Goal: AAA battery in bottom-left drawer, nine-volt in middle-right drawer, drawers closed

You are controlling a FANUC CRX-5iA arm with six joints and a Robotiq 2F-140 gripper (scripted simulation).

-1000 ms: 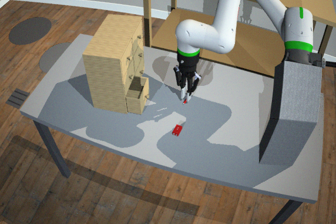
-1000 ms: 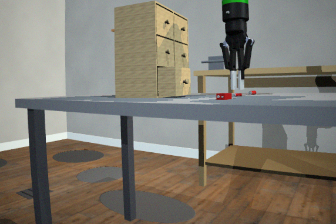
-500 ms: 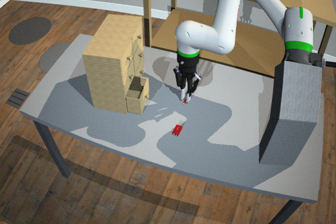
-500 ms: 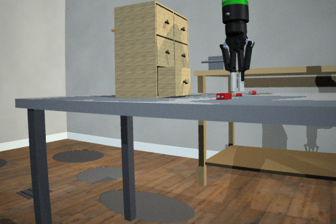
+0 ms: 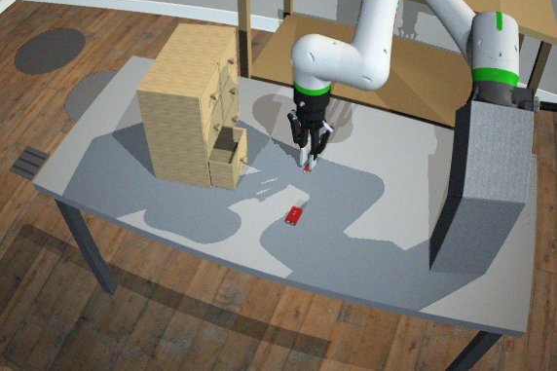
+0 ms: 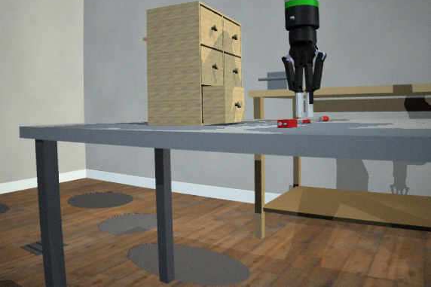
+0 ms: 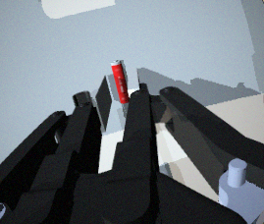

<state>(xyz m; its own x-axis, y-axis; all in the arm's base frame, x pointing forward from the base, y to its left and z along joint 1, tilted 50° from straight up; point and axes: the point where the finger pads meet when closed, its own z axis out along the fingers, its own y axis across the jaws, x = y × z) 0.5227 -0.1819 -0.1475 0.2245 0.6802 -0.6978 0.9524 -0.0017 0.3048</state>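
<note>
The AAA battery (image 5: pixel 307 168), a small red cylinder, lies on the grey table in front of the chest; it also shows in the wrist view (image 7: pixel 120 82) and in the side view (image 6: pixel 304 121). My gripper (image 5: pixel 308 163) points straight down right over it, with the fingertips just above the table. The fingers stand a narrow gap apart and hold nothing (image 7: pixel 122 98). The nine-volt battery (image 5: pixel 294 215), a red block, lies nearer the table's front edge. The wooden chest (image 5: pixel 195 105) stands at the left. Its bottom-left drawer (image 5: pixel 228 158) is pulled partly out; the other drawers are in.
A second small red cylinder (image 6: pixel 324 118) lies on the table just beyond my gripper. The arm's grey pedestal (image 5: pixel 487 183) stands at the table's right end. A wooden workbench with a small cabinet stands behind the table.
</note>
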